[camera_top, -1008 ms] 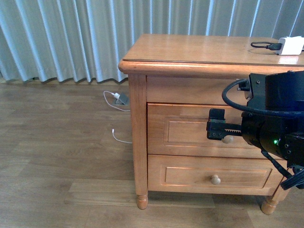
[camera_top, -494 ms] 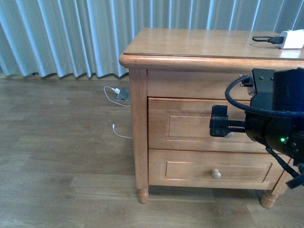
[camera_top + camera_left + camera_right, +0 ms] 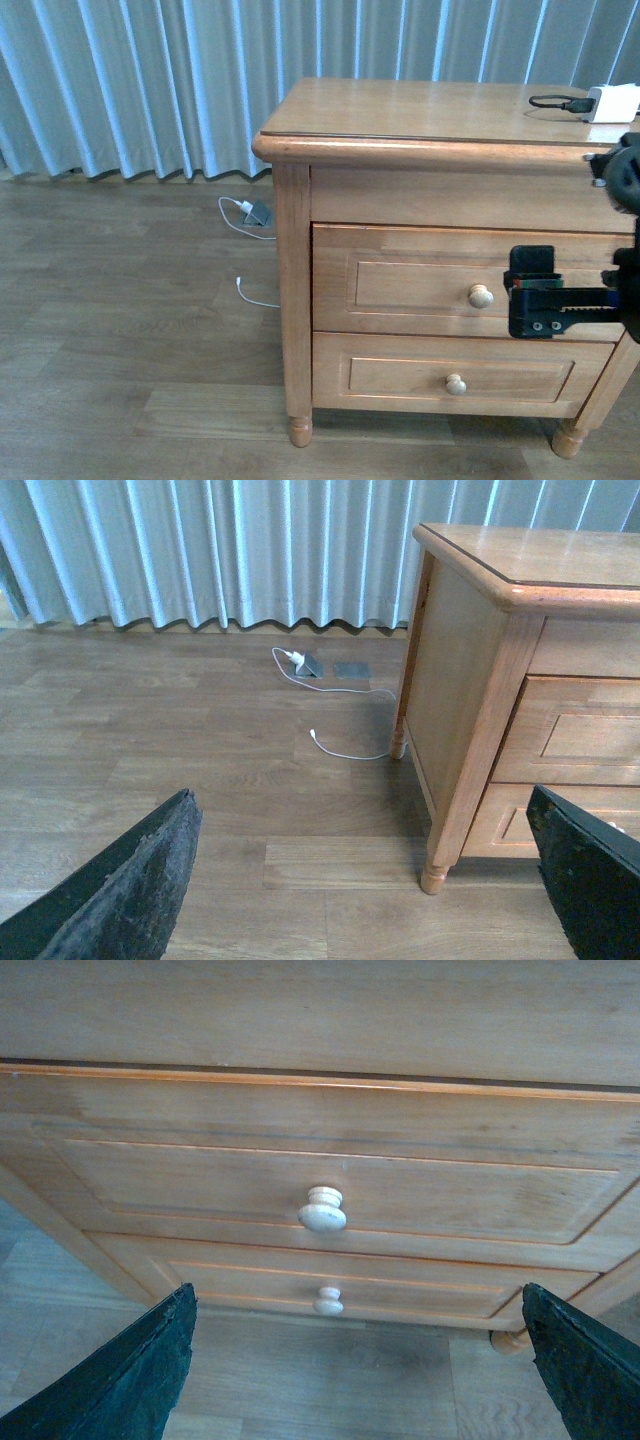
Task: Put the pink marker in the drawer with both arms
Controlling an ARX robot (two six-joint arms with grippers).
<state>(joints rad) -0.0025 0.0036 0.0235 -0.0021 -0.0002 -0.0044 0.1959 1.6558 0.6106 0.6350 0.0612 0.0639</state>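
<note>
Right gripper [image 3: 533, 292] fingers spread wide, empty, just beside the drawer [image 3: 420, 282] knob [image 3: 481, 296]. Drawer shut. I'm backing away from the drawer; next I withdraw the arms. Left gripper [image 3: 370, 880] also spread, empty. Pink marker not visible anywhere.

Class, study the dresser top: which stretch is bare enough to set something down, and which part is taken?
The dresser top is bare from its left edge across the middle. Only the far right corner is occupied, by the white charger and its black cable.
</note>
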